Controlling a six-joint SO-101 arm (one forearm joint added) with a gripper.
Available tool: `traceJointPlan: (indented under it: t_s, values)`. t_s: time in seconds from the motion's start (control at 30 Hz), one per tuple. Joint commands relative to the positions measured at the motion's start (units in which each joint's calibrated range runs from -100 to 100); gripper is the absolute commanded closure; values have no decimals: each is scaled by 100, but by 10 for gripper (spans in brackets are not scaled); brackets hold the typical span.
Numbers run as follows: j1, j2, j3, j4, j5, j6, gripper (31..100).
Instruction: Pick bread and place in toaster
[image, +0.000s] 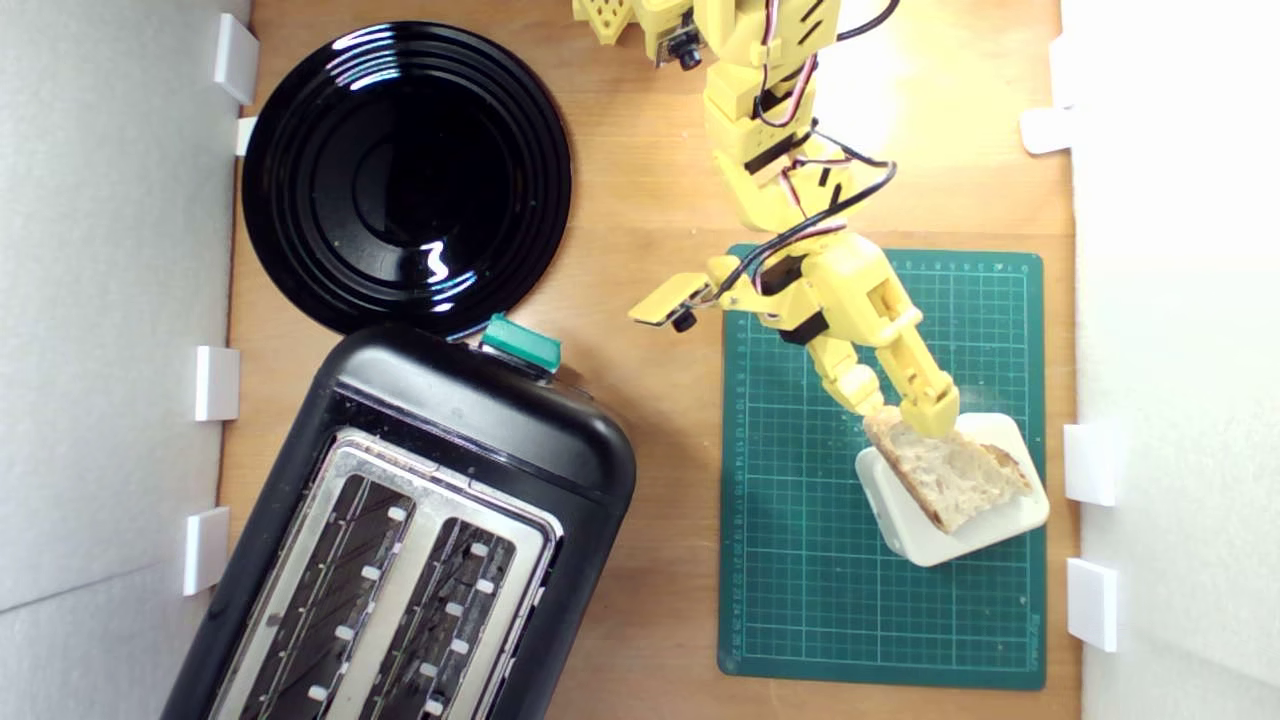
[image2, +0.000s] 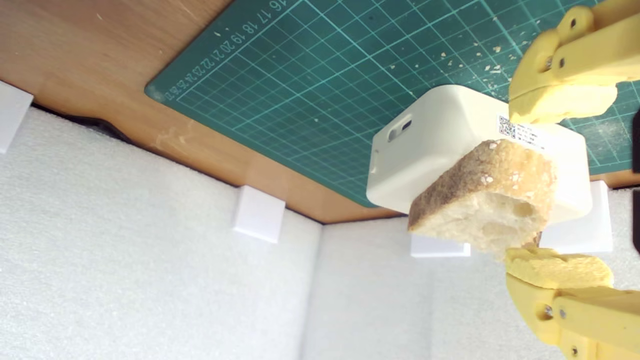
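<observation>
bread, a wedge-shaped half slice with pale holey crumb and tan-brown crust (image: 955, 475), lies on a white rounded rectangular block (image: 985, 540) that sits on the green gridded cutting mat (image: 800, 560), at the exterior view's right. the yellow printed gripper (image: 905, 415) straddles the slice's near end with its jaws spread; in the wrist view one fingertip (image2: 557, 267) sits just at the crumb edge and the other (image2: 562, 102) stands clear of the crust, so nothing is clamped yet.

the risk, as i judge it, is a shallow bite: only the corner of the slice lies between the tips, and soft, holey crumb may crush or tear, letting the bread swing or drop on lifting. closing could also shove the slice off the block, or nudge the block itself across the mat.

room is tight by the block: the white foam wall (image: 1170, 300) stands just beside the mat. toward the exterior view's left the bare wooden tabletop (image: 660, 200) is open. beyond it the large black two-slot toaster with silver top plate (image: 400, 560) lies at an angle, slots narrow, its green lever knob (image: 520, 345) beside a round glossy black plate (image: 405, 175).
</observation>
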Motion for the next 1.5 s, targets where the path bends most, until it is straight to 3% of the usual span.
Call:
traceJointPlan:
  t_s: [0.0, 0.83, 0.97, 1.23, 1.47]
  values:
    - [-74, 119, -390, -64, -153, -3, 445]
    - [-82, 319, -772, -64, -136, 13, 449]
    - [-66, 319, -772, -64, -136, 28, 511]
    - [-66, 310, -772, -64, -136, 34, 528]
    - [-25, 285, -763, -64, -136, 39, 631]
